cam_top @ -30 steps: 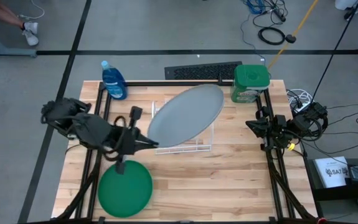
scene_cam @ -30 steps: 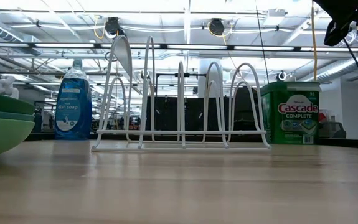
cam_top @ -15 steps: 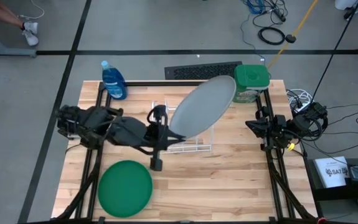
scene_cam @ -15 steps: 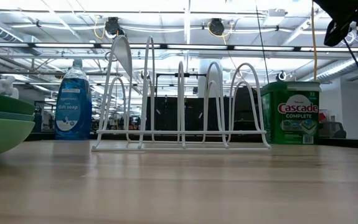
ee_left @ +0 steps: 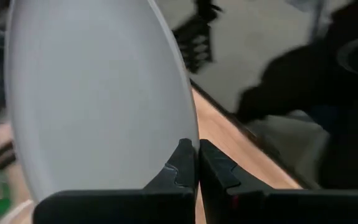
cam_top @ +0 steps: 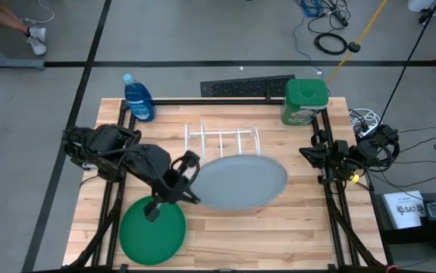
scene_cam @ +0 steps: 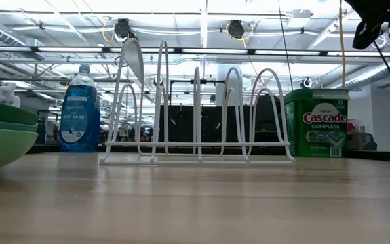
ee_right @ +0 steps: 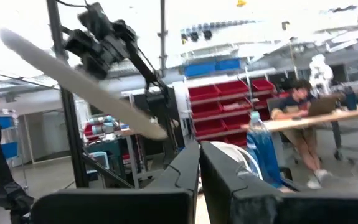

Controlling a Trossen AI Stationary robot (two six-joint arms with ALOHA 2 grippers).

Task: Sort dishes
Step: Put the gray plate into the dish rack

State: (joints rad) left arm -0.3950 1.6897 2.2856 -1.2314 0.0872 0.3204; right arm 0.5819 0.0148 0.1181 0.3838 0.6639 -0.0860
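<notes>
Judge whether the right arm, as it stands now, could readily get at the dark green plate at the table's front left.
Probably not. The right gripper waits at the table's right edge, the dark green plate lies at the front left corner, and the left gripper holds the grey plate between them.

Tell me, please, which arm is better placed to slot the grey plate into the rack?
The left: its end effector already grips the grey plate beside the white rack. The right end effector waits at the table's right edge, holding nothing.

The grey plate [cam_top: 240, 182], pinched at its rim by the left gripper [cam_top: 188, 171], hangs over the table's middle (just before the white wire rack [cam_top: 221, 139]), leaving bare wood [cam_top: 278, 231] toward the right.
</notes>
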